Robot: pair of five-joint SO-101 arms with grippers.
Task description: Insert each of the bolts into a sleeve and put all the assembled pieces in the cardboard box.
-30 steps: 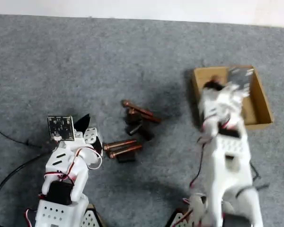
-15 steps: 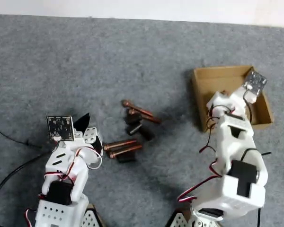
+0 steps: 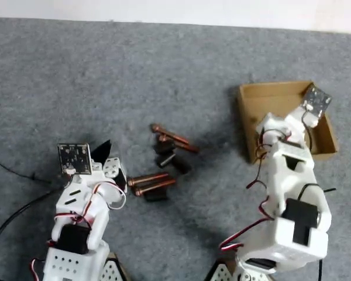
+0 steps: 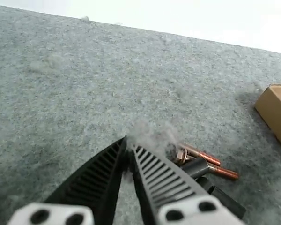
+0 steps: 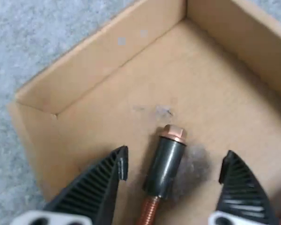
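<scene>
A black-sleeved copper bolt (image 5: 163, 164) is seemingly being deposited in the brown cardboard box (image 5: 98, 61) by the wide-open, empty right hand (image 5: 174, 158), with the loose bolts (image 3: 154, 183) being called for next.

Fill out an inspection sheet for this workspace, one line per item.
Surface: grey felt-like table surface, flat.
Job's things: brown cardboard box at the far right; one copper bolt in a black sleeve lies on its floor. Several loose copper bolts and black sleeves lie in a pile mid-table.
Clutter: nothing seen.
Grippers: left gripper shut and empty, low beside the pile. Right gripper open over the box, fingers either side of the assembled piece, not touching it.
Cables: black cable on the surface by the left arm's base; red and white wires on the arms.
Surroundings: pale strip beyond the far edge.
</scene>
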